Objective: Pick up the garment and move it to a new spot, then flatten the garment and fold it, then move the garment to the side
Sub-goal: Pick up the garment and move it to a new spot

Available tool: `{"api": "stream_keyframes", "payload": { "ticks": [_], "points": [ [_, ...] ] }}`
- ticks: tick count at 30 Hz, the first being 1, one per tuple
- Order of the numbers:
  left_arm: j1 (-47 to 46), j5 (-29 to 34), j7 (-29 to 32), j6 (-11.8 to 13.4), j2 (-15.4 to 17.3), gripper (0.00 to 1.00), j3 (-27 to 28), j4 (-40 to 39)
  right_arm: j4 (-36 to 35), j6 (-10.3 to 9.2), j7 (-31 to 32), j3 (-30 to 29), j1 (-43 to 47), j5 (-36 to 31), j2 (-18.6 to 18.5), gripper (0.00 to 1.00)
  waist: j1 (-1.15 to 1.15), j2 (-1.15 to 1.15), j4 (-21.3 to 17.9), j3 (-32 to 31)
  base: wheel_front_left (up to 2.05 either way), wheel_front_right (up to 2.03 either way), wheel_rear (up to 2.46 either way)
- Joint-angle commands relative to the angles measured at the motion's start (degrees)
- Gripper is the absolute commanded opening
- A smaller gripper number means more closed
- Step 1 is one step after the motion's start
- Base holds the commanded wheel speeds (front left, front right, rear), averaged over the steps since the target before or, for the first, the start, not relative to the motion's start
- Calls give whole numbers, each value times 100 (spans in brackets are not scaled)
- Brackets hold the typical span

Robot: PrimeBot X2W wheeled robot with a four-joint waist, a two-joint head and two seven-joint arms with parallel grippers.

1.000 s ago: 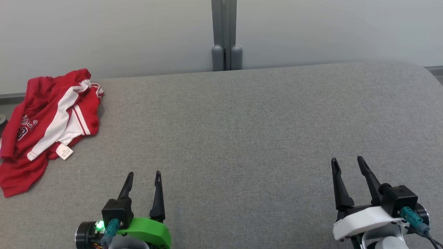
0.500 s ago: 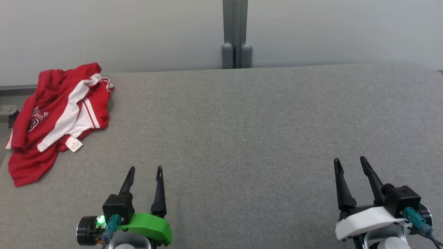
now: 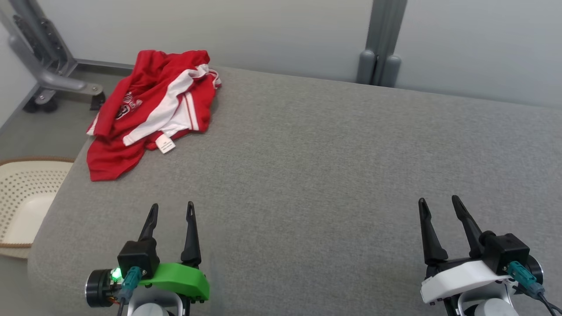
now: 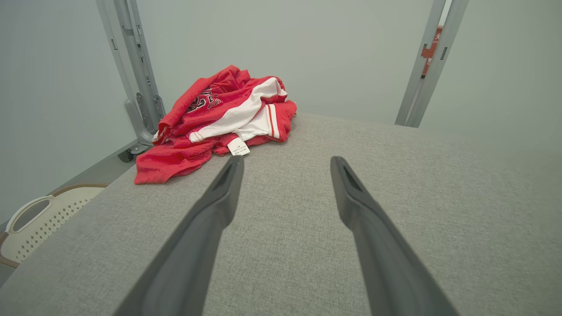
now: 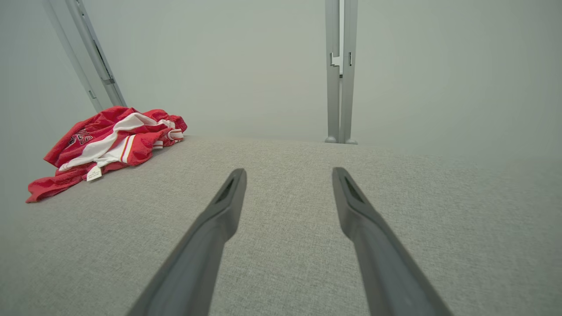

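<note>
A red jersey (image 3: 149,109) with white panels and dark lettering lies crumpled at the far left corner of the grey fabric-covered surface (image 3: 307,166). One red edge reaches the surface's left rim. A small white care label (image 3: 165,143) sticks out from its near side, flat on the grey cloth.

The left tool (image 3: 172,205) hovers over the near left part of the surface, its two dark fingers spread wide and pointing away from the robot, with nothing between them. The jersey is well apart from it, farther off and slightly left. In the left wrist view the jersey sits beyond the left fingertip.

The right tool (image 3: 439,199) hangs over the near right part of the surface, its fingers likewise spread wide and holding nothing. It is far from the jersey, which in the right wrist view lies at the far left.

On the floor off the surface's left edge stands a cream perforated basket (image 3: 26,193) with a brown rim. A grey metal frame (image 3: 44,74) stands at the far left, and a grey post (image 3: 380,44) rises against the pale wall (image 3: 272,30) behind the surface.
</note>
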Motion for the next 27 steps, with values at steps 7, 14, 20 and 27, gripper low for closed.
{"api": "stream_keyframes", "payload": {
  "ticks": [7,14,20,27],
  "points": [
    [6,-41,-3,51,30,100,72,-72,13,1,-18,26,-81,-57,-24,100,0,0,996,142,0,0,0],
    [92,-63,-3,55,30,100,136,-92,15,1,-18,52,-88,-72,-24,100,0,0,1161,137,0,0,0],
    [96,-79,-2,70,31,100,216,-145,-38,1,-18,84,-149,-113,-24,100,0,0,1130,274,0,0,0],
    [-400,94,-3,-74,173,100,558,-261,-208,1,-18,22,-474,-349,-26,100,0,0,778,827,0,0,0]
  ]
}}
